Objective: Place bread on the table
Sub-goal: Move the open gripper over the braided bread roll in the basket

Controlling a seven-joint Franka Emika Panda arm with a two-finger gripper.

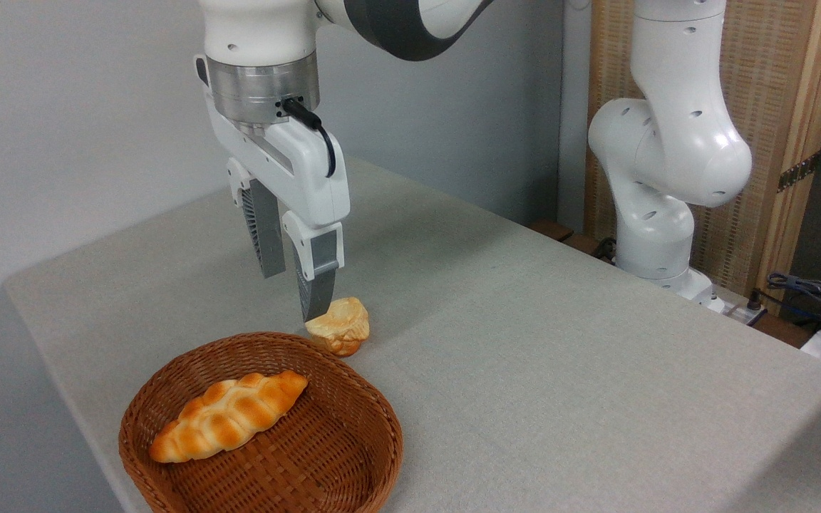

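The braided golden-orange bread [229,415] lies inside a brown wicker basket [353,456] at the near left of the grey-beige cloth table [560,342]. My gripper [293,293] hangs above the basket's far rim, fingers pointing down and open, with nothing between them. It is well above and behind the bread, not touching it.
A small round pale bun [340,326] sits on the cloth just beyond the basket, behind the gripper's right finger [316,285]. The arm's white base [660,214] stands at the back right. Cables lie at the far right edge [817,292].
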